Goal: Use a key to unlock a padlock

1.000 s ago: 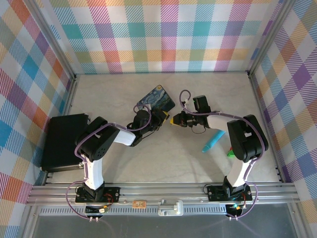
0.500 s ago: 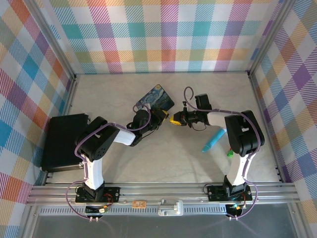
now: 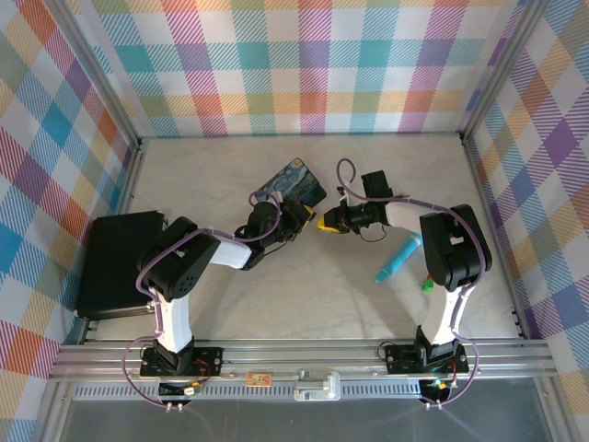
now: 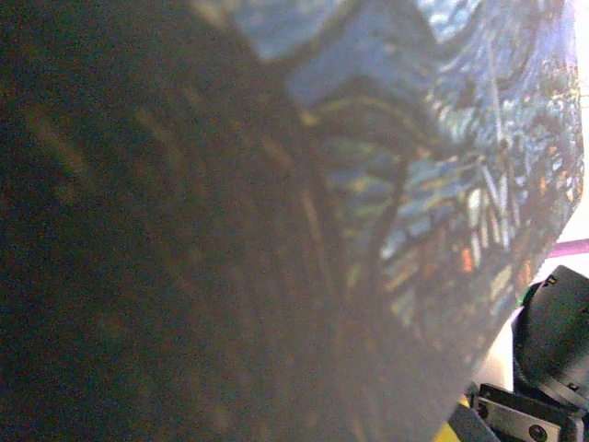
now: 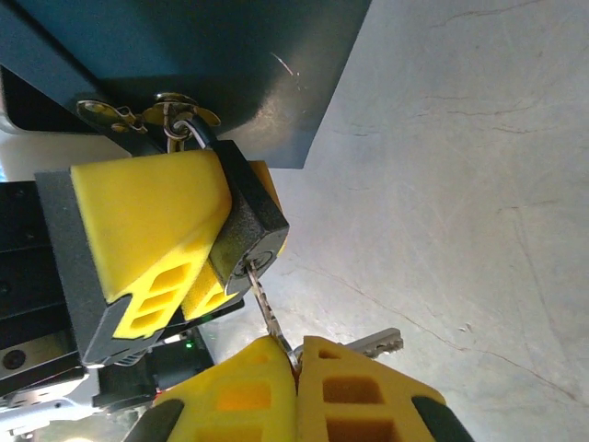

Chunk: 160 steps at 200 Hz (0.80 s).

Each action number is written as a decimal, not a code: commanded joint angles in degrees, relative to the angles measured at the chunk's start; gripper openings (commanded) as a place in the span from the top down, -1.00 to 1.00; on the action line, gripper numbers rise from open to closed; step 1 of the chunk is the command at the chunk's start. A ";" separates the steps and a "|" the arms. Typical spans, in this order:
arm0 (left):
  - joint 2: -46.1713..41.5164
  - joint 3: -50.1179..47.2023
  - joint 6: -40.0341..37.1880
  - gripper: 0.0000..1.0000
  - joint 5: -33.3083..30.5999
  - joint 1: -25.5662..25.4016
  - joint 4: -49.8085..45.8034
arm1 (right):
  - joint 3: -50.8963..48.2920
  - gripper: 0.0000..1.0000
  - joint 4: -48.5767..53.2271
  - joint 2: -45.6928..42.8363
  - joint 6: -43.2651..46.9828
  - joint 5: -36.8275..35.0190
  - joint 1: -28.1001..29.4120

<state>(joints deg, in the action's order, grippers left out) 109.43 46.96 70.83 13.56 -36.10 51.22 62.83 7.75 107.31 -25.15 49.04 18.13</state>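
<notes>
With the left hand (image 3: 296, 219) clamped on the small dark-bodied padlock (image 5: 244, 216) at the blue painted tin's (image 3: 294, 181) five o'clock edge and the right hand (image 5: 296, 354) pinching the thin silvery key (image 5: 262, 306), only its tip at the keyway, the next move is probably a steady push further in.

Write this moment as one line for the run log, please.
left jaws: shut on padlock | right jaws: shut on key | key: tip in padlock keyhole | padlock: hooked through tin hasp
</notes>
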 commanded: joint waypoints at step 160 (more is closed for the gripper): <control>-4.51 2.42 -7.02 1.00 11.18 -7.79 -4.28 | -8.43 1.00 -34.24 -2.75 -34.41 -8.47 1.56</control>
<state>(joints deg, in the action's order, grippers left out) 107.18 48.69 64.77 12.19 -36.84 42.96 53.65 -7.81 103.53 -48.58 46.17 19.53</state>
